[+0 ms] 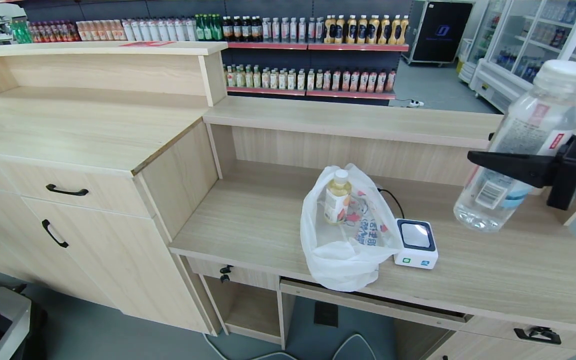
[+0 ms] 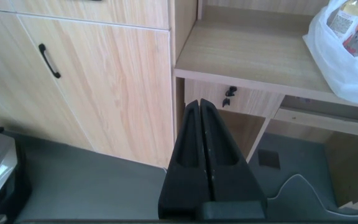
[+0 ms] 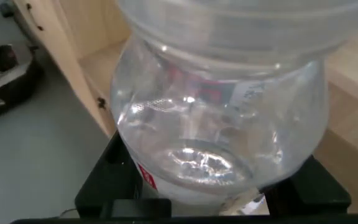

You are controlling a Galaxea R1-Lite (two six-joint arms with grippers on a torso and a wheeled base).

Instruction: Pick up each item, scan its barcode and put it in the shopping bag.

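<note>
My right gripper (image 1: 523, 165) is shut on a clear water bottle (image 1: 518, 150) and holds it tilted in the air above the right end of the counter, barcode label facing down and left. That bottle (image 3: 222, 112) sits close up between the black fingers (image 3: 107, 180). The white barcode scanner (image 1: 416, 243) rests on the counter, below and left of the bottle. Beside the scanner stands the white shopping bag (image 1: 348, 235) with a yellow drink bottle (image 1: 338, 196) upright inside. My left gripper (image 2: 201, 109) is shut on nothing, low in front of the counter's cabinet; the bag (image 2: 347, 56) lies off to one side.
The wooden counter (image 1: 268, 220) has a raised back ledge and a taller cabinet section (image 1: 88, 130) on the left. A black cable runs behind the scanner. Drawers with black handles (image 1: 66, 190) sit below. Shelves of drinks line the back wall.
</note>
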